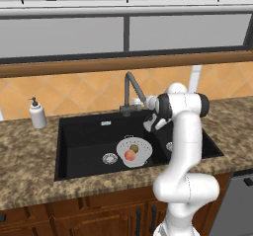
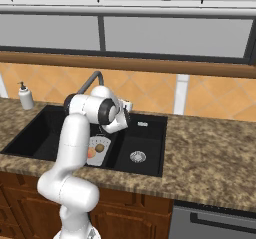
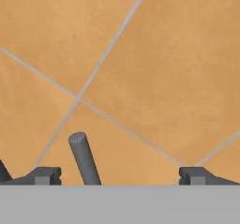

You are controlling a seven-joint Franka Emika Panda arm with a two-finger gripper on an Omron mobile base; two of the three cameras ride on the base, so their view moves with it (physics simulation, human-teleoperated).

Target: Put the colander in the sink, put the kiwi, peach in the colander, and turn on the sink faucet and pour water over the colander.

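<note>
Black sink (image 1: 79, 151) holds the colander (image 1: 141, 148) with kiwi (image 1: 134, 147) and peach (image 1: 130, 155), below the spread pincer (image 3: 119, 176), whose fingertips flank the faucet (image 1: 131, 89) handle (image 3: 84, 160).

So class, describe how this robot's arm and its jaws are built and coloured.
The arm is glossy white, made of rounded tubular segments with dark grey bands at the joints. The gripper ends in two small dark grey, blocky tips. No cables or markings show.
</note>
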